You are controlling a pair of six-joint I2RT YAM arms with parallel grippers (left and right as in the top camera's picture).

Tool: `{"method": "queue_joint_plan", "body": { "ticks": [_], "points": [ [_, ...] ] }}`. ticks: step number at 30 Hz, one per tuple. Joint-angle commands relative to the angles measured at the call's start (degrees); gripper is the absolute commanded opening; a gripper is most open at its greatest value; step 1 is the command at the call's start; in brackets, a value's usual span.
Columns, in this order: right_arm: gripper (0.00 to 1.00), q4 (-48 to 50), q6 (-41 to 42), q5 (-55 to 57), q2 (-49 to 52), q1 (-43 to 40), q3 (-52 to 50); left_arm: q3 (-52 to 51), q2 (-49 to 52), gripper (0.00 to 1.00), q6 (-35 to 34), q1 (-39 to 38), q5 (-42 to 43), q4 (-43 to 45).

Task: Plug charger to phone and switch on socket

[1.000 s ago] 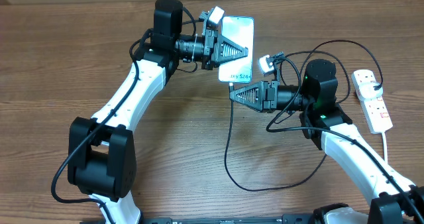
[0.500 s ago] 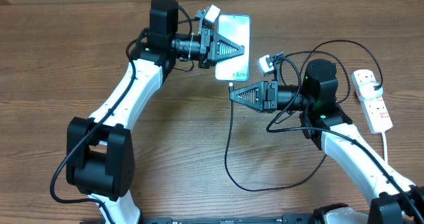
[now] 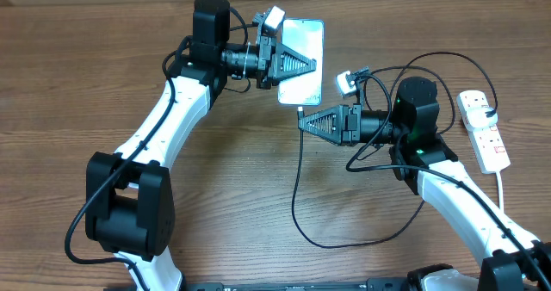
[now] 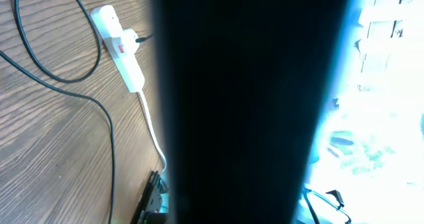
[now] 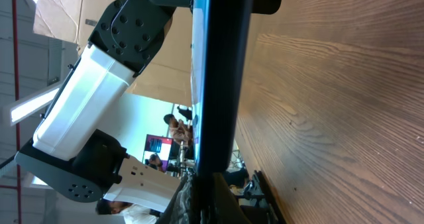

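Landmark: the phone (image 3: pixel 303 38).

Overhead: the phone is screen up, light teal, with its long axis running away from the arm bases. The left gripper (image 3: pixel 308 65) comes in over the phone's left long edge and is clenched on it, one finger lying across the screen near mid-length. Left wrist view: the phone (image 4: pixel 245 105) fills the middle as a dark band, too close for detail.

The right gripper (image 3: pixel 302 119) sits just below the phone's near short edge. Its pincer is clamped on the charger (image 3: pixel 295 188) right behind the connector tip (image 3: pixel 300 110). The tip is at that short edge, touching or nearly so; I cannot tell whether it is seated in the port. Right wrist view: the phone (image 5: pixel 222 71) is edge-on, a dark strip running straight up from the fingers, and the joint is not resolvable.

From the tip the black cable runs away from the phone toward the arm bases, loops across the table (image 3: pixel 86 84) and passes out of sight under the right arm. A second run arcs over to a white plug (image 3: pixel 491 112) seated in the socket (image 3: pixel 484 134).

The socket lies flat, well apart from the phone on its right-arm side, with the white cord (image 3: pixel 502 183) trailing toward the bases. Left wrist view: the socket (image 4: pixel 119 48) shows a red switch, but its position is not readable.
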Motion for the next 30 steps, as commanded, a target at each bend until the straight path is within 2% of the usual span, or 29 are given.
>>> {"method": "queue_joint_plan", "body": {
  "ticks": [1, 30],
  "points": [
    [0.04, 0.57, 0.26, 0.17, -0.90, 0.17, 1.07, 0.48, -1.86, 0.04, 1.11, 0.09, 2.38, 0.59],
    [0.04, 0.59, 0.68, 0.98, -0.90, 0.17, 1.07, 0.48, -1.86, 0.04, 1.95, 0.02, 1.09, 0.59]
  ]
}}
